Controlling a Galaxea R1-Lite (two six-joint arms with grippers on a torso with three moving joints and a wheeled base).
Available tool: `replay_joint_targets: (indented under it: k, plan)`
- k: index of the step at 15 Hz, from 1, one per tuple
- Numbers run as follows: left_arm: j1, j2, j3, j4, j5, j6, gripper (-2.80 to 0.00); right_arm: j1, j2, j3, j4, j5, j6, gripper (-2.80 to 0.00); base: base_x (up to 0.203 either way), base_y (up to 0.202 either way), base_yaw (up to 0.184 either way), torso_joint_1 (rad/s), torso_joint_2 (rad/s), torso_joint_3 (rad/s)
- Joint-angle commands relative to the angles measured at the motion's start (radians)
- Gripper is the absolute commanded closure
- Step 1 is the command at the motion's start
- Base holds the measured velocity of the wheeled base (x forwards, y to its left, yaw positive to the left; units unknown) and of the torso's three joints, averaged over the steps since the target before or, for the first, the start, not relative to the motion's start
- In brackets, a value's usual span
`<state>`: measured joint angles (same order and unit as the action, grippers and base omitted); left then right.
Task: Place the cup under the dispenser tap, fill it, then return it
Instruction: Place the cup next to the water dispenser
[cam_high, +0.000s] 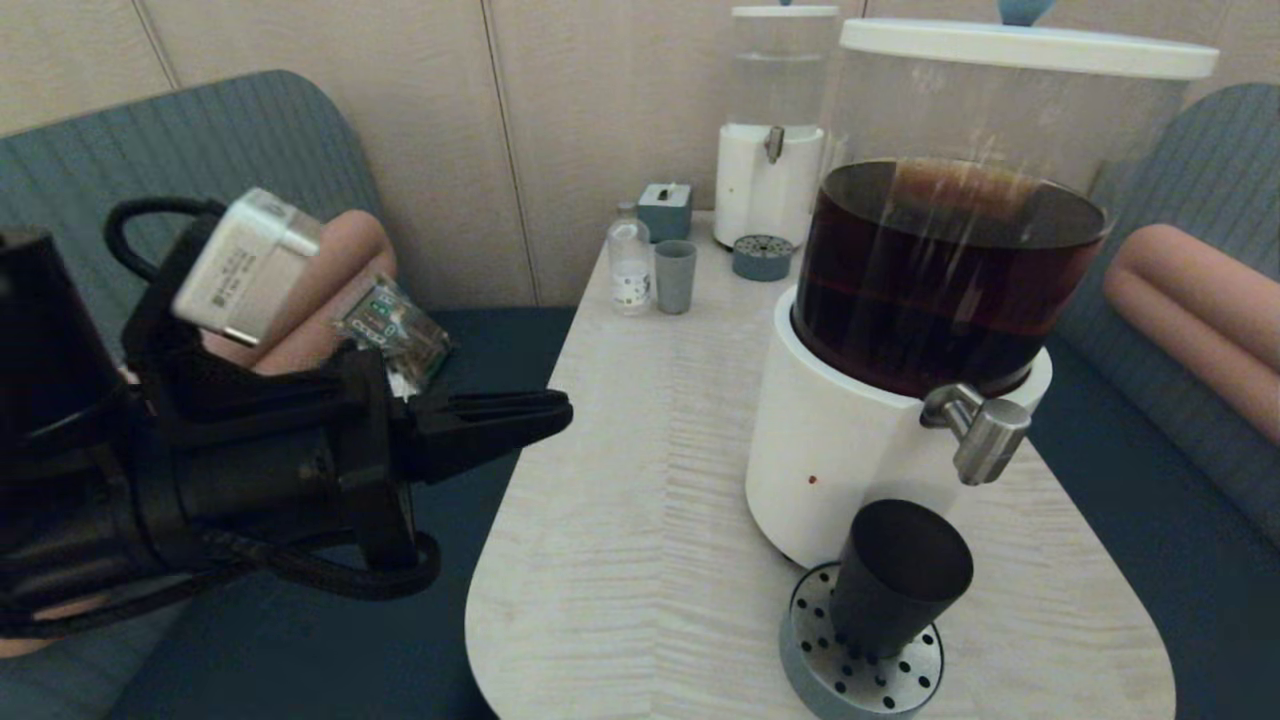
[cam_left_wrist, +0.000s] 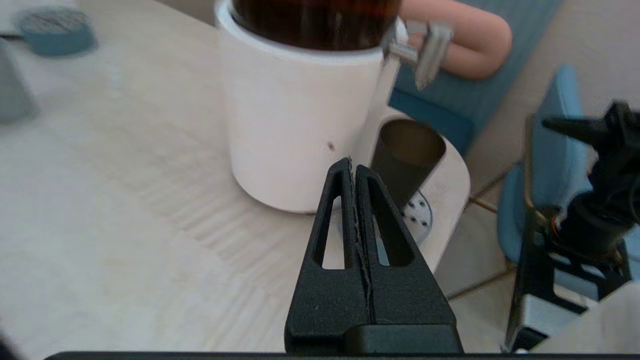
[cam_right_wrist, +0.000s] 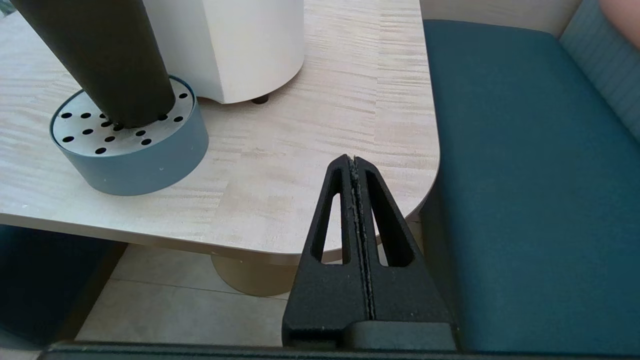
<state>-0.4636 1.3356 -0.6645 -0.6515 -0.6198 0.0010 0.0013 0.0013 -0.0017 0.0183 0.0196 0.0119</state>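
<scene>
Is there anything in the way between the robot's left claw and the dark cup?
Nothing visible blocks it. The left gripper is shut, off the table's left edge. Only bare tabletop lies between it and the cup, which stands on the drip tray under the tap.

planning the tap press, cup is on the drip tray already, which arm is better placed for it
Probably left. The left gripper hangs raised beside the table, level with the dispenser tap, fingers shut. The right gripper sits low off the table's corner, about level with the cup.
</scene>
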Motion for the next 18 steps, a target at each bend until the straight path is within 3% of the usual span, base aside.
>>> replay_joint_targets:
  k: [1, 2, 7, 15, 18]
  plan:
    - [0.0, 0.079, 0.057, -0.067, -0.017, -0.002, 0.0, 0.0, 0.0, 0.0, 0.0, 0.0, 0.0, 0.0, 0.0, 0.0, 0.0, 0.0, 0.0, 0.0]
    - [-0.001, 0.093, 0.065, -0.079, -0.019, -0.003, -2.8, 0.0, 0.0, 0.0, 0.0, 0.0, 0.0, 0.0, 0.0, 0.0, 0.0, 0.0, 0.0, 0.0]
    - [-0.015, 0.192, 0.077, -0.199, -0.025, -0.019, -2.8, 0.0, 0.0, 0.0, 0.0, 0.0, 0.0, 0.0, 0.0, 0.0, 0.0, 0.0, 0.0, 0.0]
    - [-0.157, 0.452, 0.091, -0.472, -0.017, -0.016, -2.8, 0.0, 0.0, 0.0, 0.0, 0.0, 0.0, 0.0, 0.0, 0.0, 0.0, 0.0, 0.0, 0.0]
    - [-0.198, 0.538, 0.082, -0.503, -0.015, 0.034, -2.8, 0.0, 0.0, 0.0, 0.0, 0.0, 0.0, 0.0, 0.0, 0.0, 0.0, 0.0, 0.0, 0.0]
